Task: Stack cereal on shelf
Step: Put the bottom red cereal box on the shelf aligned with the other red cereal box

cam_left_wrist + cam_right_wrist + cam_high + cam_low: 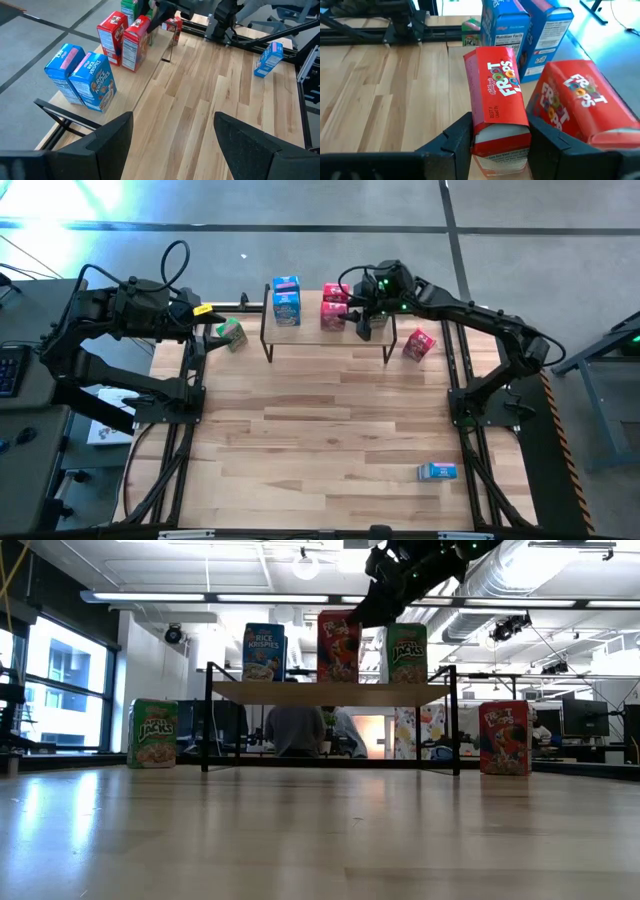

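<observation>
Gripping a red box (499,107) on the shelf (310,328), the right gripper (500,135) seemingly steadies it; left gripper (172,132) waits open.

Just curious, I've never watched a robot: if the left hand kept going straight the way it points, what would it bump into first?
Probably the bare table top in front of the shelf; the left hand hangs open, though depth is hard to judge.

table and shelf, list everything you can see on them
blue boxes: 3, blue, two at shelf's left end, one lying front right
red boxes: 3, pink-red, two mid-shelf, one on table right of shelf
green boxes: 2 seen, green, one at shelf's right end, one on table left of shelf
shelf: 1, light wood, table's back
table: 1, wood planks
left gripper: dark, open, back left
right gripper: dark, shut on a mid-shelf red box
</observation>
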Robot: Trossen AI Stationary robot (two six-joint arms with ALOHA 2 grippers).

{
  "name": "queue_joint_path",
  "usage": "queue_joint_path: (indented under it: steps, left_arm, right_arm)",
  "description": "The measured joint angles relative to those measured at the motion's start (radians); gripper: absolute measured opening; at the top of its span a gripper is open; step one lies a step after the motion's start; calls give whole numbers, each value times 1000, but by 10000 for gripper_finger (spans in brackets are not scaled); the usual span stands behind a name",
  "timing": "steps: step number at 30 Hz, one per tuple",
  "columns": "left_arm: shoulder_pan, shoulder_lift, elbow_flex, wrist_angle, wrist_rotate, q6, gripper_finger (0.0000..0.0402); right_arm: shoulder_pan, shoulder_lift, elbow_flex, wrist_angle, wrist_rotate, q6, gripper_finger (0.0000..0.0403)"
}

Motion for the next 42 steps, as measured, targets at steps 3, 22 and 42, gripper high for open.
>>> queue_joint_path:
  steps: [3, 22, 42]
  left_arm:
    - [0, 0, 0, 0, 0, 0, 269]
    - [0, 0, 0, 0, 0, 0, 269]
    - [0, 0, 0, 0, 0, 0, 269]
  right_arm:
    - [0, 0, 0, -11, 3, 0, 142]
    - [0, 0, 0, -14, 36, 1, 187]
    - [21, 0, 0, 27, 86, -17, 189]
